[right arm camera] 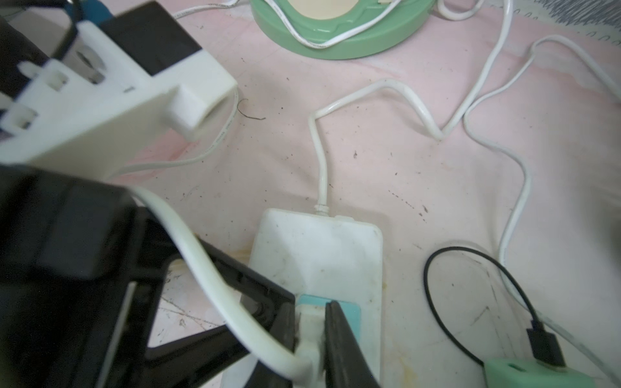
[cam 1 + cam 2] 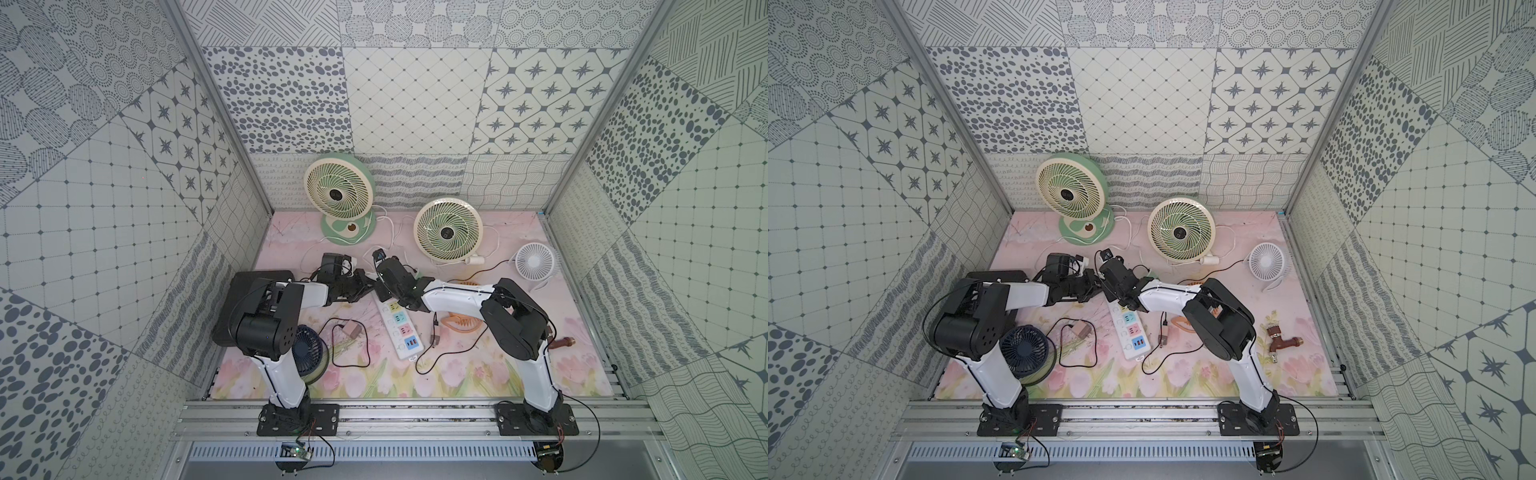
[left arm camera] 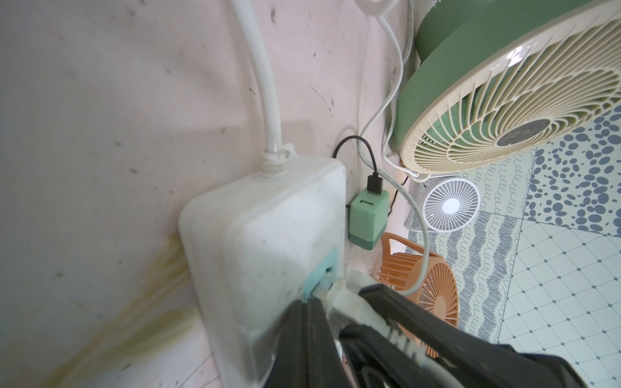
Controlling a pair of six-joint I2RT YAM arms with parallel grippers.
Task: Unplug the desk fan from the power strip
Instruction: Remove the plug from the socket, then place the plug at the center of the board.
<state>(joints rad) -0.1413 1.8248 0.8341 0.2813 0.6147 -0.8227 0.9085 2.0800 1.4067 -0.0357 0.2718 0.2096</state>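
The white power strip (image 2: pixel 400 332) (image 1: pixel 319 255) lies mid-mat, with its pastel sockets facing up. A white plug (image 1: pixel 307 336) sits in the blue socket (image 1: pixel 349 310) at the strip's far end. My right gripper (image 1: pixel 308 305) is shut on this plug, one finger on each side. The plug's thick white cord (image 1: pixel 201 255) runs off under the left arm. My left gripper (image 3: pixel 308 302) is shut with nothing in it, and its tips rest on the strip beside that socket. Two cream-and-green desk fans (image 2: pixel 338 195) (image 2: pixel 448 230) stand at the back. Which fan the cord belongs to is hidden.
A green USB charger (image 3: pixel 468 215) with a black cable lies beside the strip. A small white fan (image 2: pixel 535 262), an orange fan (image 2: pixel 463 324), a dark blue fan (image 2: pixel 309 347), a beige adapter (image 2: pixel 351 330) and loose cables surround it. A black box (image 2: pixel 249 286) sits at the left.
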